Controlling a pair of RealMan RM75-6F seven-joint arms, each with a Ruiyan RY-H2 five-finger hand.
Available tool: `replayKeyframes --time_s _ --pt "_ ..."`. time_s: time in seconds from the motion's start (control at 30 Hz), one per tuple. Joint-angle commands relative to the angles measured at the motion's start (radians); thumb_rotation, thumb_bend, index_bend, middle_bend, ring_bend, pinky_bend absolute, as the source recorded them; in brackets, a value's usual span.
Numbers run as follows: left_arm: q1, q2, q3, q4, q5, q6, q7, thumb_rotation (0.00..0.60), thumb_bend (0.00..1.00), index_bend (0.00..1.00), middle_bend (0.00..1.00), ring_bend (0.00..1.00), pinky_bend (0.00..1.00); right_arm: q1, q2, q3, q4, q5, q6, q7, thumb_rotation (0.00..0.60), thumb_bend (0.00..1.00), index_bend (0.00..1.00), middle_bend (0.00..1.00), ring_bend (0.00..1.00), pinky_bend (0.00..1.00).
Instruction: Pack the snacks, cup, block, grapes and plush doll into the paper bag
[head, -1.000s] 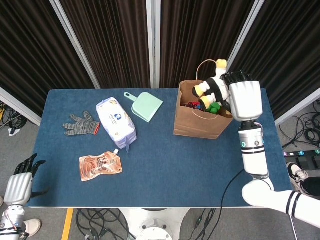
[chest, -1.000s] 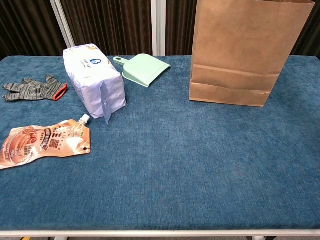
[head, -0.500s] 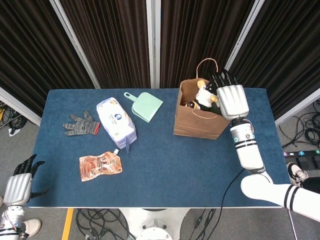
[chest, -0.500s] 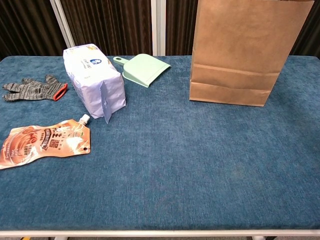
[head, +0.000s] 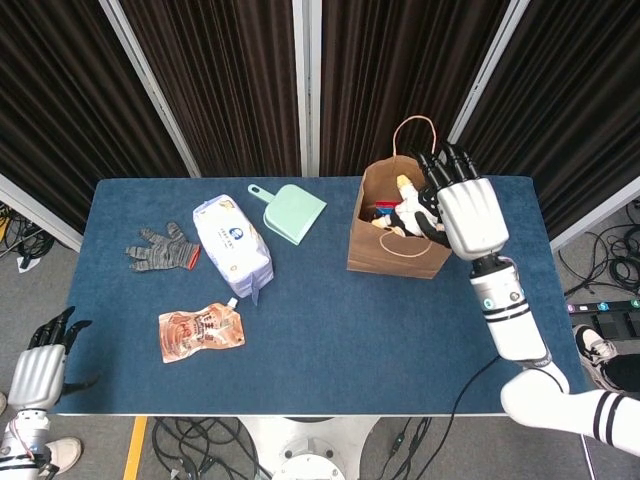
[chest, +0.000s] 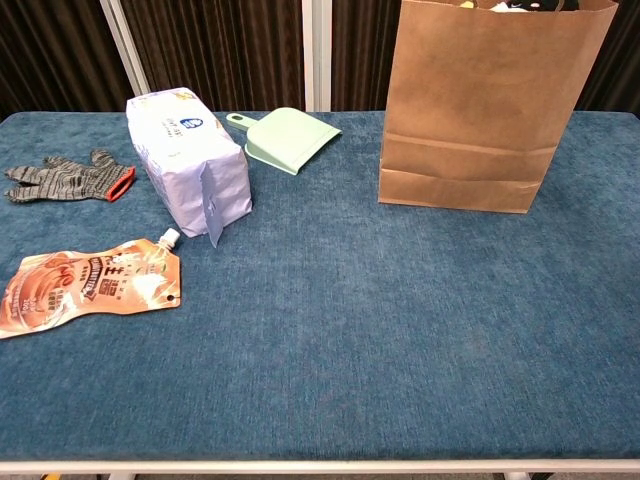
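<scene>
The brown paper bag (head: 385, 250) stands upright at the table's back right; the chest view shows its front (chest: 490, 110). The white, yellow and black plush doll (head: 406, 205) lies inside its mouth, over red items (head: 385, 211). My right hand (head: 468, 212) hovers over the bag's right rim with its back to the camera and its fingers (head: 440, 168) stretched out and apart, the doll right beside its thumb side. My left hand (head: 40, 355) hovers over the table's left edge near the front corner, fingers spread and holding nothing. An orange spouted pouch (head: 200, 333) lies flat at front left.
A white and lilac soft pack (head: 232, 247) lies left of centre, a grey knit glove (head: 160, 250) further left, and a mint green dustpan (head: 293, 213) behind them. The bag's handle (head: 415, 128) arches above its rim. Dark curtains back the blue table (head: 330, 330).
My right hand came down from above the bag with the doll; the doll has sunk into the bag's mouth and the fingers have straightened. The left hand stayed put.
</scene>
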Motion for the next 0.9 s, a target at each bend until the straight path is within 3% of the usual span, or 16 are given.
replayKeyframes --time_s 0.03,0.2,0.37,0.53,0.67,0.9 --pt "-0.002 0.003 -0.001 -0.006 0.002 0.002 0.007 0.600 0.12 0.27 0.16 0.11 0.13 -0.087 0.056 -0.100 -0.068 -0.268 0.080 0.205 0.600 0.22 0.01 0.23 0.03 0.17" --pt "-0.001 0.011 -0.001 -0.020 0.006 0.011 0.018 0.600 0.12 0.27 0.16 0.11 0.13 -0.128 0.102 -0.229 -0.071 -0.518 0.102 0.394 0.600 0.22 0.09 0.25 0.08 0.27" --pt "0.002 0.014 0.000 -0.025 0.004 0.014 0.020 0.600 0.12 0.27 0.16 0.11 0.13 -0.212 0.089 -0.319 -0.015 -0.639 0.208 0.402 0.600 0.22 0.22 0.33 0.19 0.39" --pt "0.001 0.011 -0.006 -0.016 0.008 0.025 0.013 0.600 0.12 0.27 0.16 0.11 0.13 -0.328 0.076 -0.372 0.020 -0.621 0.301 0.309 0.600 0.22 0.23 0.34 0.19 0.40" --pt "-0.003 0.005 -0.012 -0.003 0.021 0.038 0.011 0.600 0.12 0.27 0.16 0.11 0.13 -0.423 0.062 -0.410 0.045 -0.567 0.353 0.251 0.600 0.22 0.18 0.31 0.15 0.29" --pt "-0.005 -0.010 -0.025 0.021 0.042 0.076 0.021 0.600 0.12 0.27 0.16 0.11 0.13 -0.551 0.033 -0.451 0.123 -0.499 0.436 0.294 0.600 0.24 0.06 0.19 0.03 0.17"
